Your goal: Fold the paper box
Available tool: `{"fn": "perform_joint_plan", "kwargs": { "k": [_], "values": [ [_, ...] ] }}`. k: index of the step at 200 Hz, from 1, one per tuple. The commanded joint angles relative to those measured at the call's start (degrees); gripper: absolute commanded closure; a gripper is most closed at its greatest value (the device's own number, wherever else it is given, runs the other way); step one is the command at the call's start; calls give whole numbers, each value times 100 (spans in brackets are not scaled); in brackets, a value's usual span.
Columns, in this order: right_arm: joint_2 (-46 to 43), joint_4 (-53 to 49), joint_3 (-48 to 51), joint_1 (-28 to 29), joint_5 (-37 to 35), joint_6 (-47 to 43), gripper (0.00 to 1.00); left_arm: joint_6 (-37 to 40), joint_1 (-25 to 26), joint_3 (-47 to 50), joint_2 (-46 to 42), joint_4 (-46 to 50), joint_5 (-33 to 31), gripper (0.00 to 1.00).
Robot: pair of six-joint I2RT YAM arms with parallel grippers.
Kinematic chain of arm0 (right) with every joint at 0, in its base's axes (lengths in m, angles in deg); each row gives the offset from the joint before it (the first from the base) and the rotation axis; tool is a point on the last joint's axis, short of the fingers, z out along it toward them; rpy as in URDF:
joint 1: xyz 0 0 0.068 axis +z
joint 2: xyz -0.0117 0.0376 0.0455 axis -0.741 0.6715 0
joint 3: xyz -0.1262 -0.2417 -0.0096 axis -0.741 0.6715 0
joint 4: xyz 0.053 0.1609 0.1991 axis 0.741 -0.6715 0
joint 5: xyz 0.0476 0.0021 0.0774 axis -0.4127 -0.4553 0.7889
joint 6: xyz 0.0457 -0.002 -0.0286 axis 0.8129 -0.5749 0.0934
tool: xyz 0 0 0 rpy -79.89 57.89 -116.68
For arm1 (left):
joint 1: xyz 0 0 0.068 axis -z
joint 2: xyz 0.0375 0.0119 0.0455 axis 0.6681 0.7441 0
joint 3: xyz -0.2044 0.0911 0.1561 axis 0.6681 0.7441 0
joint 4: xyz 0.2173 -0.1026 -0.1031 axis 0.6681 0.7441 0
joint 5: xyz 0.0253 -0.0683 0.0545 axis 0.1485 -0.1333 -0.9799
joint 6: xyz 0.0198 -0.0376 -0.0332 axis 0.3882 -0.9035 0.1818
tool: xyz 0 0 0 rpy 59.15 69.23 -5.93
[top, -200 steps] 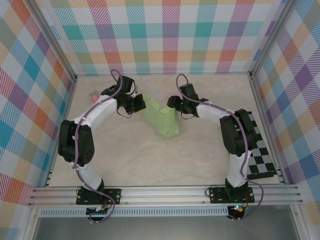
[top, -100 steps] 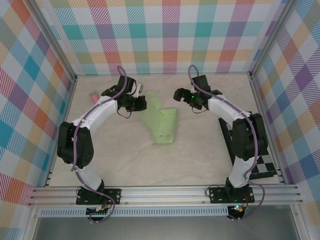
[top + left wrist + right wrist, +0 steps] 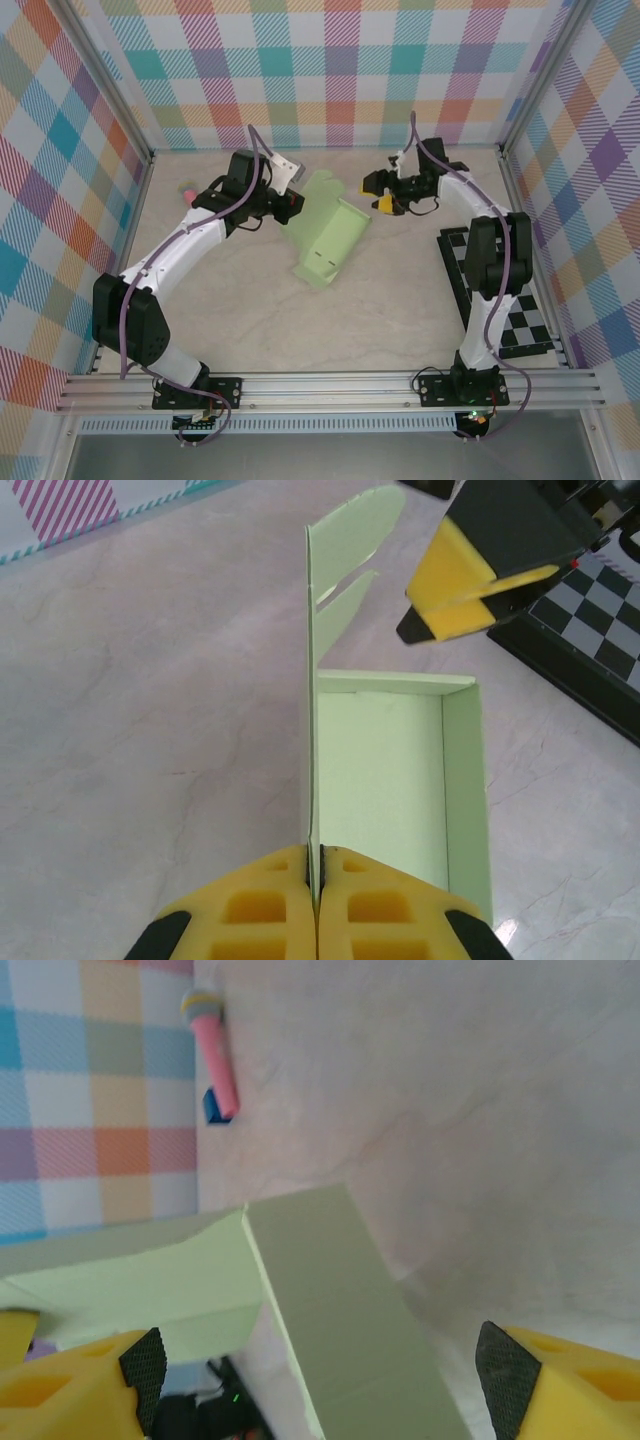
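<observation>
Paper box [image 3: 330, 240], half formed in pale green card, is held up above the table [image 3: 300, 330] a little far of the middle, between the two arms. Its open tray faces up, and one thin panel stands on edge along its left side.

The left gripper [image 3: 313, 858] is pinched tight on the near end of that upright panel, with the yellow fingers [image 3: 255, 910] pressed flat against the card on both sides.

The right gripper [image 3: 379, 193] hangs just right of the box's far end. Its jaws are spread wide and hold nothing; in the right wrist view the box lies between and beyond the two yellow fingertips [image 3: 565, 1390], clear of both.

A checkered board [image 3: 500, 300] lies at the right edge. A pink-and-blue stick [image 3: 215, 1060] lies by the far left wall.
</observation>
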Motion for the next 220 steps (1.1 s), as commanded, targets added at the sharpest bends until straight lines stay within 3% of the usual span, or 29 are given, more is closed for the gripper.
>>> {"fn": "perform_joint_plan", "kwargs": {
  "k": [1, 26, 67, 148, 220],
  "values": [
    [56, -496, -158, -5, 1082, -558, 16, 430, 38, -73, -93, -110, 150, 100],
    [227, -1000, -230, 4, 778, -998, 15, 465, 38, -73, -92, -172, 264, 100],
    [442, -924, -119, 6, 566, -1167, 14, 433, 29, -107, -90, -146, 659, 100],
    [632, -930, -120, 150, 935, -1138, 25, 158, 23, -226, 41, -268, 647, 100],
    [834, -733, -308, 259, 1148, -962, 27, 57, 24, -120, -13, -343, 842, 100]
  ]
}}
